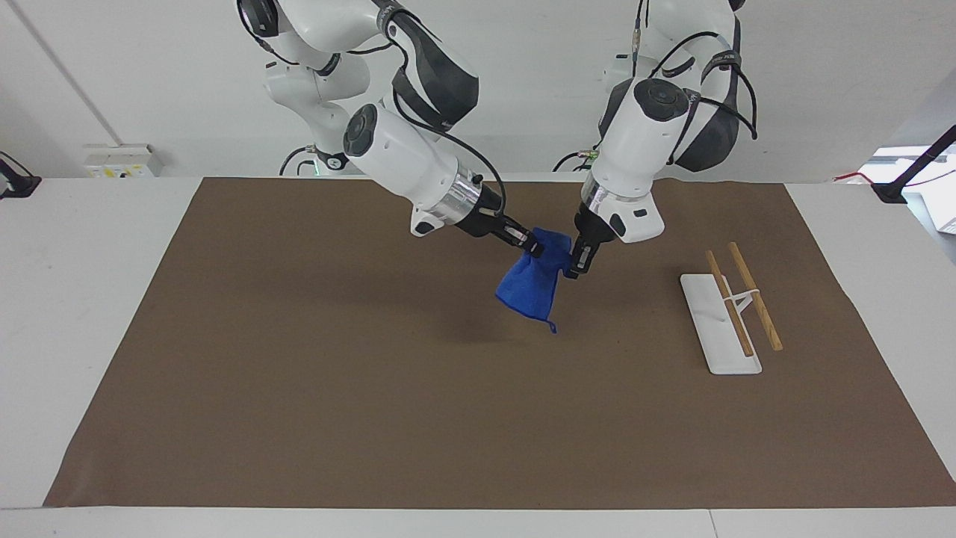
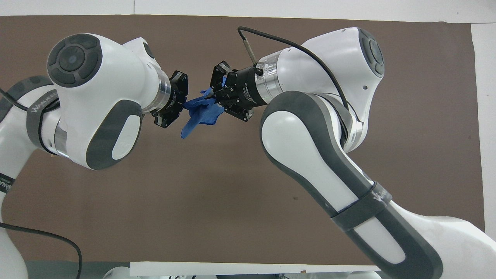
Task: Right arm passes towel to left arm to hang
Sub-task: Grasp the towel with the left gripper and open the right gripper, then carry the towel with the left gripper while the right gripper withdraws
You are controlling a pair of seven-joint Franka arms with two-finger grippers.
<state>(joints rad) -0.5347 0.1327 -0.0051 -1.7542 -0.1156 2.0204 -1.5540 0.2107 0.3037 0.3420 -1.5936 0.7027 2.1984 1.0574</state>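
Right gripper (image 1: 532, 245) pinching blue towel (image 1: 532, 288) aloft over brown mat (image 1: 314, 388). Left gripper (image 1: 577, 263) closed on towel's edge. Rack (image 1: 728, 312) toward left arm's end.

The towel (image 1: 534, 280) hangs in the air between the right gripper (image 1: 532, 246) and the left gripper (image 1: 576, 263), over the middle of the mat (image 1: 299, 388) on the table (image 1: 89, 246). The rack (image 1: 728, 310) stands toward the left arm's end, well apart from the left gripper.
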